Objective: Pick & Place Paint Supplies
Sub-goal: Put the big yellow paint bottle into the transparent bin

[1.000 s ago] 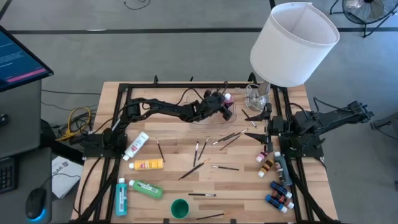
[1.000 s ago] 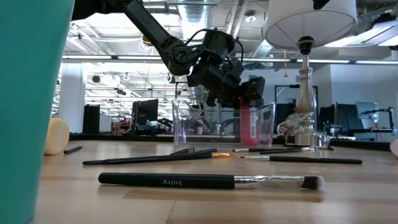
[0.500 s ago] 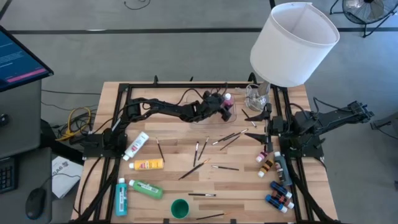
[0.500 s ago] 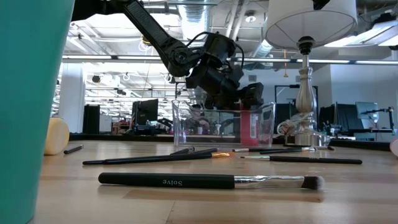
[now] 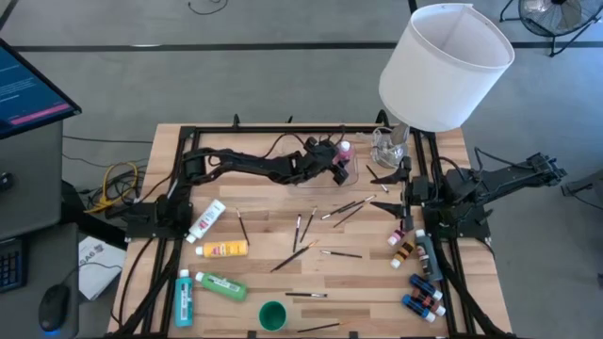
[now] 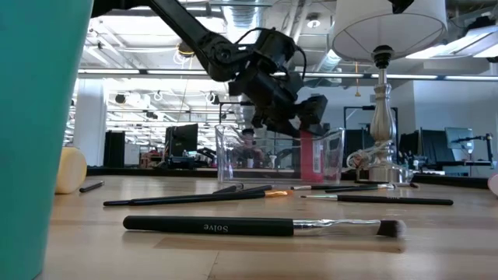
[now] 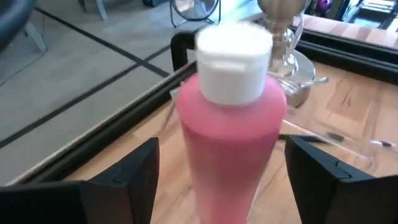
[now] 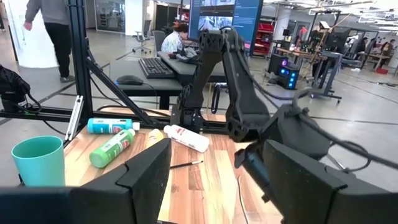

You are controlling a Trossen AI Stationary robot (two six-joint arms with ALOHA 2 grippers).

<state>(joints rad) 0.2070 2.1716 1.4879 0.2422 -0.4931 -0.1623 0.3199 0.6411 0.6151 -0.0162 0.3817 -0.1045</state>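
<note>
Left gripper [image 5: 341,162] is partly open around the pink bottle [image 7: 231,134] in the tray [image 6: 331,152] — one in, many bottles and brushes left.

Wooden table [image 5: 273,235]: scattered brushes [image 5: 300,231], paint bottles [image 5: 222,250], green cup [image 5: 272,315], clear tray [image 6: 233,152], probably lamp base [image 5: 388,151].

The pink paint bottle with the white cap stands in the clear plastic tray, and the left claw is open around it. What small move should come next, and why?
Probably draw the left claw straight back and clear. Its fingers stand apart on both sides of the pink paint bottle with the white cap, which stands upright by itself in the clear plastic tray. A sideways move may tip it.
</note>
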